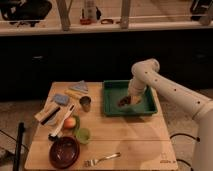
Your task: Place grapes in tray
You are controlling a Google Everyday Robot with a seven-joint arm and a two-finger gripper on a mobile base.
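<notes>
Along the left edge of the light wooden tabletop lie a tan block with a dark brush, a small blue sponge-like pad and a grey-blue wedge. Toward the front left corner sit a round dark red bowl, an orange-red fruit, a small green cup and a metal fork; a dull metal cup stands nearer the middle.

At the back right corner rests the large square green plastic tray. The claw is above it, at the small lumpy bunch of dark reddish-brown grapes. Whether the claw is clamped or apart I cannot tell, nor whether the bunch is on the tray floor or held above it.

The bunch looks light, soft and bumpy — likely to roll or shed berries if squeezed hard. Best held across its narrow middle, gently.
</notes>
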